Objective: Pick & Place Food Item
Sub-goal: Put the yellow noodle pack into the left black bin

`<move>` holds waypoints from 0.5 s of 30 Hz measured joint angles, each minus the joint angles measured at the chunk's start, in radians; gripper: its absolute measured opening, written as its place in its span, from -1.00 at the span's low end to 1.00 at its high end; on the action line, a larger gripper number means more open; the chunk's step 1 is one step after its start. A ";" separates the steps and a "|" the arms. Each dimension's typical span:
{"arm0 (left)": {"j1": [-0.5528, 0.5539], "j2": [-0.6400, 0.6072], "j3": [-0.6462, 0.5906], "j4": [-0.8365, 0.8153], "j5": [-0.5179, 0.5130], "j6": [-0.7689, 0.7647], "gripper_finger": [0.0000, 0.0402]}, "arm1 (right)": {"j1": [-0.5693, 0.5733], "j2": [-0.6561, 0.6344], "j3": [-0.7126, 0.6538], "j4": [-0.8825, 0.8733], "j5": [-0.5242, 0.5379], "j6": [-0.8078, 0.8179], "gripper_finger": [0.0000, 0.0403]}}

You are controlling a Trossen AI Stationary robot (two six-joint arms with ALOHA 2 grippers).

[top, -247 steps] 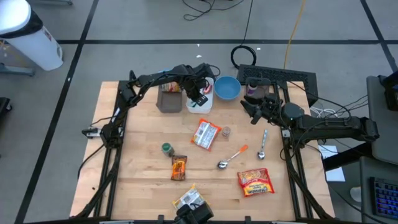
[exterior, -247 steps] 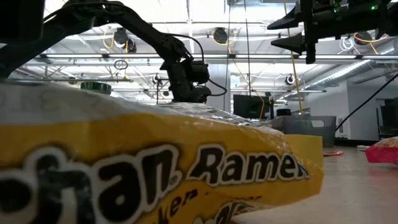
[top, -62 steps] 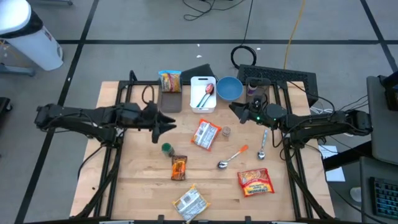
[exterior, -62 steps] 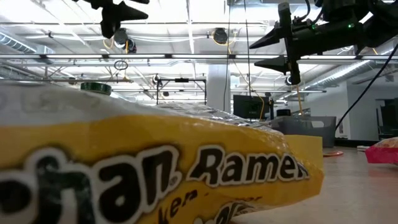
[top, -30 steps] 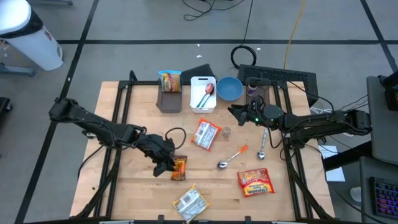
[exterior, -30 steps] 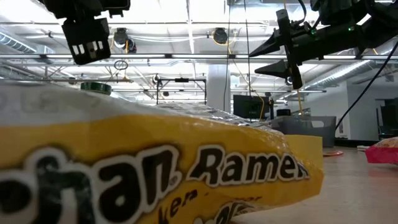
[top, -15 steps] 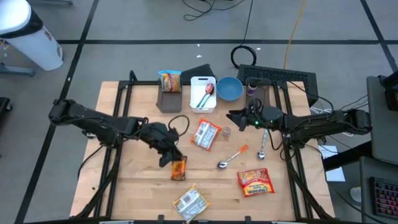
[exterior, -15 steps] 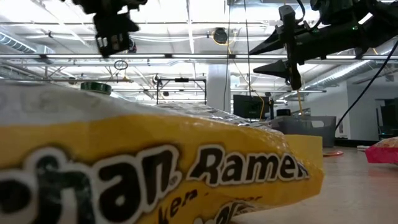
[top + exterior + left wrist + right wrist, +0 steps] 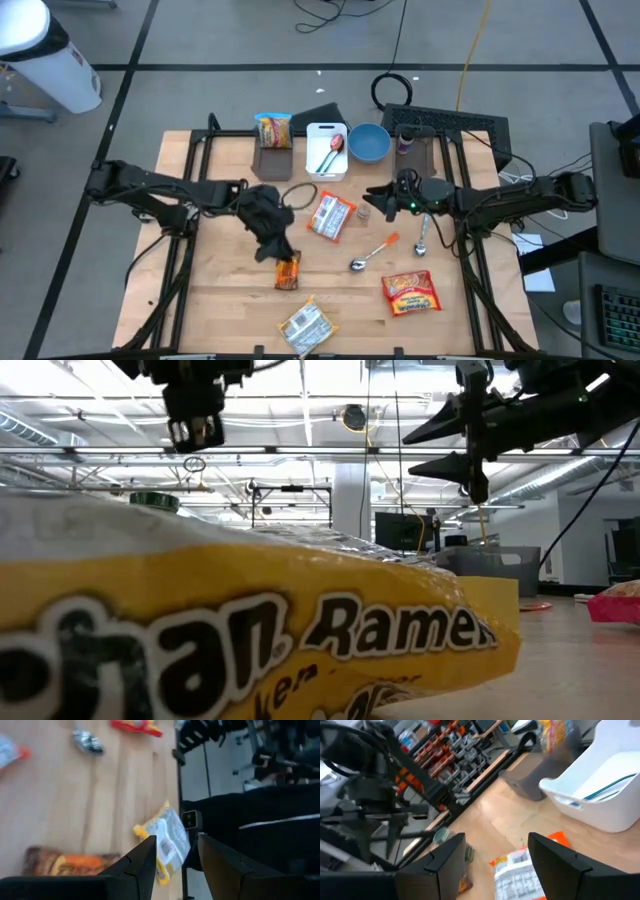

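High view: left end effector (image 9: 283,251), fingers apart, above orange snack packet (image 9: 287,270).

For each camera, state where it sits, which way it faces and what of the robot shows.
High: overhead, straight down on the table; both arms show.
Low: at table height, behind the yellow ramen pack; both grippers hang above.
Left wrist: past the left gripper, open, at the orange snack bar.
Right wrist: past the right gripper, open, at the white bin.
Shared: high and left wrist both show the ramen pack.
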 joint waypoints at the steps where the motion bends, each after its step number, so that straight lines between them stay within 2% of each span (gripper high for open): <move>1: -0.014 0.008 0.001 0.002 0.000 0.010 -0.24 | 0.010 0.000 0.000 -0.005 0.000 -0.001 0.04; 7: -0.052 0.103 -0.002 0.020 0.055 0.065 -0.24 | 0.091 0.000 -0.001 0.045 0.009 -0.015 0.04; 11: -0.053 0.192 -0.001 0.049 0.112 0.122 -0.24 | 0.163 -0.001 0.000 0.204 0.116 -0.015 0.04; 15: -0.054 0.260 -0.002 0.104 0.158 0.136 -0.24 | 0.258 -0.015 0.001 0.292 0.205 -0.056 0.04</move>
